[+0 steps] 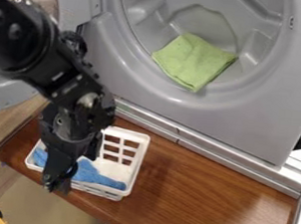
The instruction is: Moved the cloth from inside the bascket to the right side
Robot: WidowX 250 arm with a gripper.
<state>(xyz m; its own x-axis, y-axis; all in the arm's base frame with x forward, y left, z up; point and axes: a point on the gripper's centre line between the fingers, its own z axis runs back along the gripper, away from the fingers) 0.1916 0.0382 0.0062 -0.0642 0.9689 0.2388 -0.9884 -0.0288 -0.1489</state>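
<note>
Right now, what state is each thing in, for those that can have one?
Gripper: open, fingers apart, over the basket.
Basket: upright, holding the blue cloth.
Blue cloth: crumpled, inside the basket, partly behind the gripper.
Green cloth: looks folded, lying in the machine's round opening.
Machine door: swung open, behind the arm.

A fixed camera looks steeply down at a slant over the wooden table (205,199), facing the open drum (189,17) of the front-loading machine (253,119). It's close enough that the machine runs past the top edge; the arm (20,36) looms larger than the basket (139,155), lower left.
</note>
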